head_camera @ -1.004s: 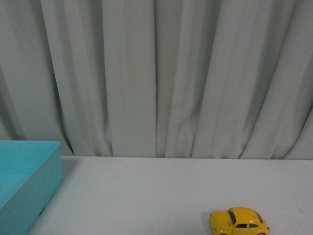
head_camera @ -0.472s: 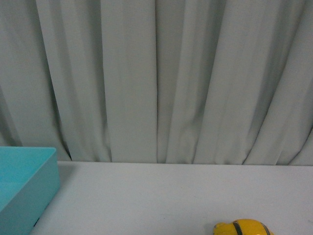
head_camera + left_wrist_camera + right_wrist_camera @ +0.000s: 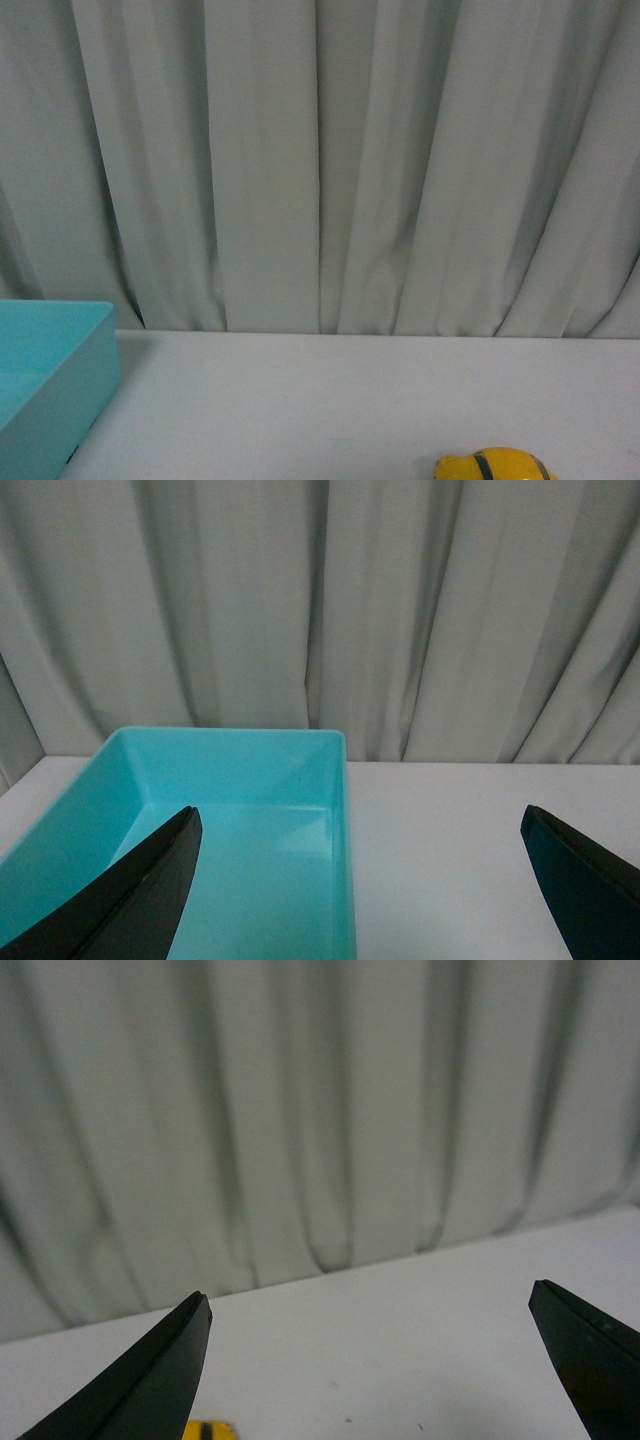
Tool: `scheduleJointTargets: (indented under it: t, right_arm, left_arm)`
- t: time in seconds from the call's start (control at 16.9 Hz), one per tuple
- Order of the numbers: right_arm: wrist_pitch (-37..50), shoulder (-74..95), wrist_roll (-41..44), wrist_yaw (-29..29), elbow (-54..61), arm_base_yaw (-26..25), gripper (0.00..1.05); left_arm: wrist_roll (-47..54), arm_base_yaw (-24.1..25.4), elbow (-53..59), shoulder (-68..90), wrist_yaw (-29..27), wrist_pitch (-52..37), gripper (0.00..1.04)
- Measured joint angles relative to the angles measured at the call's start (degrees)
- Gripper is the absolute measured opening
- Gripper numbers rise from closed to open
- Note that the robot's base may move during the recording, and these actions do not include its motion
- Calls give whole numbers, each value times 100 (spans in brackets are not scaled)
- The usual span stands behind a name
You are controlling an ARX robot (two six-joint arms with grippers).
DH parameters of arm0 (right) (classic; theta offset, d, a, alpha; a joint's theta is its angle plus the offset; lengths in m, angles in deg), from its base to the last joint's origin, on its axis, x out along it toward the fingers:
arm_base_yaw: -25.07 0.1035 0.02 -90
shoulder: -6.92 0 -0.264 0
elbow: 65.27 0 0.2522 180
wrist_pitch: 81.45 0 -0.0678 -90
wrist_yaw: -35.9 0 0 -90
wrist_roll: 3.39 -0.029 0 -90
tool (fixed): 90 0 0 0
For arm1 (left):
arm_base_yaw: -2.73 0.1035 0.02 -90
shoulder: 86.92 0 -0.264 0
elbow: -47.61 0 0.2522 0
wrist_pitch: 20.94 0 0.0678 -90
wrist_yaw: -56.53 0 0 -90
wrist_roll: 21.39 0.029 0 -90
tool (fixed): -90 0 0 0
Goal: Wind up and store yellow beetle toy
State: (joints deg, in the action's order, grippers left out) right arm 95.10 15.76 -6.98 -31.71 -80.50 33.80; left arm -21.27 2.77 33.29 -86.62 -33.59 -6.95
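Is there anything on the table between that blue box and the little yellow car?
No. The front view shows only bare white table between the blue box and the yellow beetle toy.

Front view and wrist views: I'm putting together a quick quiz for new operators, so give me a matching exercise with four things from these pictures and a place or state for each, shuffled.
Things:
1. yellow beetle toy
2. turquoise bin
3. left gripper
4. curtain

Places or states:
A. hangs behind the table
B. open, facing the bin
C. cut off by the front view's bottom edge, right of centre
D. on the table's left side, nothing visible inside

Pairs: 1-C, 2-D, 3-B, 4-A.
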Motion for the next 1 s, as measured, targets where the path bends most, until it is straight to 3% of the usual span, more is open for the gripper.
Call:
scheduleJointTargets:
  t: [0.06, 0.12, 0.18, 0.24, 0.41, 0.65, 0.83, 1.0]
  right_arm:
    - [531, 669, -157, 1202, -37, 387, 98]
    - [1043, 1196, -153, 2238, -37, 343, 98]
    - [1558, 1596, -131, 2946, -39, 151, 98]
    - [2317, 2179, -70, 3257, -144, -208, 98]
    - [3521, 3679, 199, 1860, -957, -1097, 98]
    - [4009, 5473, 566, -352, -2243, -1976, 98]
    - [3279, 7130, 1587, -2728, -3825, -2004, 98]
    - [2472, 7912, 2465, -3742, -4623, -2004, 98]
  left_arm:
    - [4, -2, 0, 0, 15, -7, 98]
    - [4, -4, 0, 0, 7, -4, 98]
    - [4, 0, 0, 0, 4, -7, 98]
    - [4, 0, 0, 0, 7, 0, 98]
    - [4, -4, 0, 0, 11, -4, 98]
    - [2, -4, 0, 0, 9, 2, 98]
    - [2, -4, 0, 0, 9, 2, 98]
    - [2, -4, 0, 0, 7, 2, 98]
